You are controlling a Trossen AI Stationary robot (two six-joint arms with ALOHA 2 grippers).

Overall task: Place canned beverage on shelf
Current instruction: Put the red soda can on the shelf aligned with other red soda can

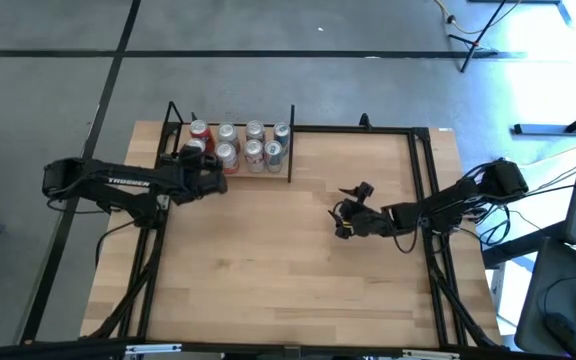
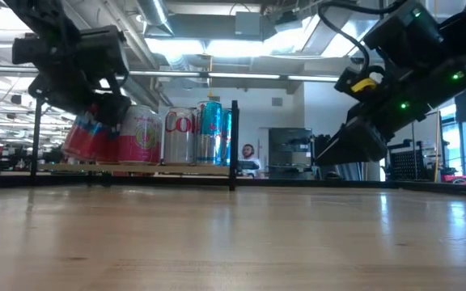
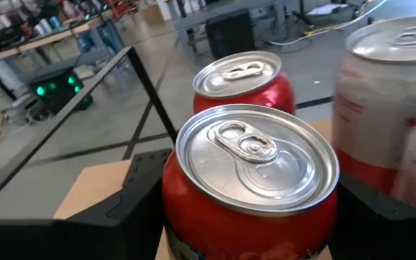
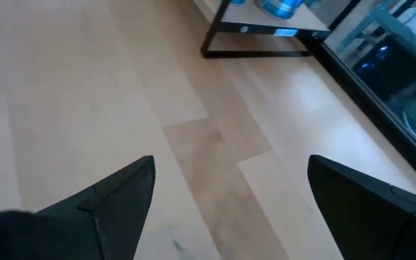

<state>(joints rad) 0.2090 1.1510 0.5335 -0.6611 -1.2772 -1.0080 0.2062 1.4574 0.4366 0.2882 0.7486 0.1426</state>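
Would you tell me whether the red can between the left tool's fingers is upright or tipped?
Tipped slightly. In the low view the red can leans over the shelf, clamped in the left tool, while neighbouring cans stand straight.

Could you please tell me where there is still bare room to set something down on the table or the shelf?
The tabletop is bare between the shelf and the near edge, apart from the right gripper, open, mid-right. The shelf is crowded: eight cans fill it, and the left gripper closes around the red can at its left end.
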